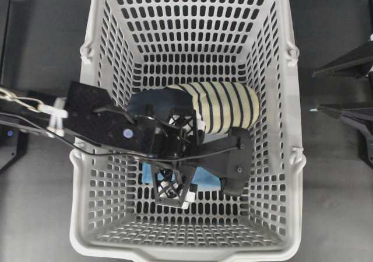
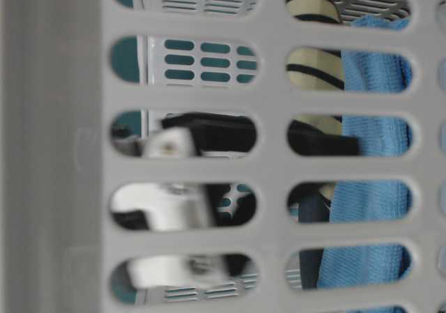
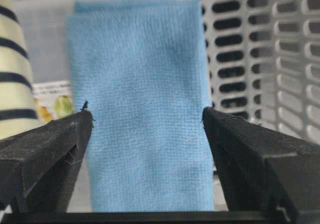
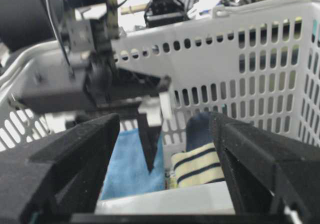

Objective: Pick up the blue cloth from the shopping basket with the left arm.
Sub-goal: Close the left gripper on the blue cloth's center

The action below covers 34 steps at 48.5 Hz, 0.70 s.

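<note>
The blue cloth (image 3: 142, 99) lies folded inside the shopping basket (image 1: 87, 215). It is mostly hidden under the left arm in the overhead view, where only a sliver (image 1: 148, 173) shows. My left gripper (image 3: 147, 119) is open, down inside the basket. Its two black fingers stand either side of the cloth's width, just above it and not closed on it. The cloth also shows in the table-level view (image 2: 373, 139) and the right wrist view (image 4: 127, 166). My right gripper (image 1: 318, 90) is open and empty, outside the basket at the right.
A navy and cream-striped rolled bundle (image 1: 224, 105) lies beside the cloth, toward the basket's far side, close to the left finger (image 3: 55, 149). A small printed packet (image 3: 52, 103) peeks out beneath it. The basket's slotted walls (image 3: 260, 59) stand close around the gripper.
</note>
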### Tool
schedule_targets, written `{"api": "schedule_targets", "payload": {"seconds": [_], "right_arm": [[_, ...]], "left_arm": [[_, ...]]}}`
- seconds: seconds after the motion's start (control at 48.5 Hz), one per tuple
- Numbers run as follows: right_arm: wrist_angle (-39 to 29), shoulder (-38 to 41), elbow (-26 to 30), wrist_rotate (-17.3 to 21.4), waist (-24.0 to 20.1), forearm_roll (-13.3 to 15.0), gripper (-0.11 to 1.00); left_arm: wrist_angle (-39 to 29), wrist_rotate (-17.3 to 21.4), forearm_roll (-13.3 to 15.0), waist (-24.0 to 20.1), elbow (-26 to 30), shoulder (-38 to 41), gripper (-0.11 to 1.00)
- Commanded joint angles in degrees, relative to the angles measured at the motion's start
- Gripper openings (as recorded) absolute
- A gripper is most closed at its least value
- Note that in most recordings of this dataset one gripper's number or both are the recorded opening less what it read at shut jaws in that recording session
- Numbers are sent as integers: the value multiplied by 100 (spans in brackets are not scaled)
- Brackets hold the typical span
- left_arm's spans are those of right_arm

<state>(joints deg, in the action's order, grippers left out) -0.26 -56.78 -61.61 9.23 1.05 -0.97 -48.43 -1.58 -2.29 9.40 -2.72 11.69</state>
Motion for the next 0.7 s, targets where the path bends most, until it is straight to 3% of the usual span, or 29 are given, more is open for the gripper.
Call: {"api": "schedule_targets", "payload": {"seconds": [0.0,0.412,0.515,0.68], "right_arm": [[62,44,114,-9,9,9,71],[62,44,70,0,9,9,70],[62,35,62,0,9,9,70],[62,44,35,0,9,9,70]], "left_arm": [[26,-18,-26,-35,-53,44,86],[62,53,-26,-26,-360,105,81],[53,105,-26,-18,-369,105,64],[26,176,-26,-53,-369,53,23]]}}
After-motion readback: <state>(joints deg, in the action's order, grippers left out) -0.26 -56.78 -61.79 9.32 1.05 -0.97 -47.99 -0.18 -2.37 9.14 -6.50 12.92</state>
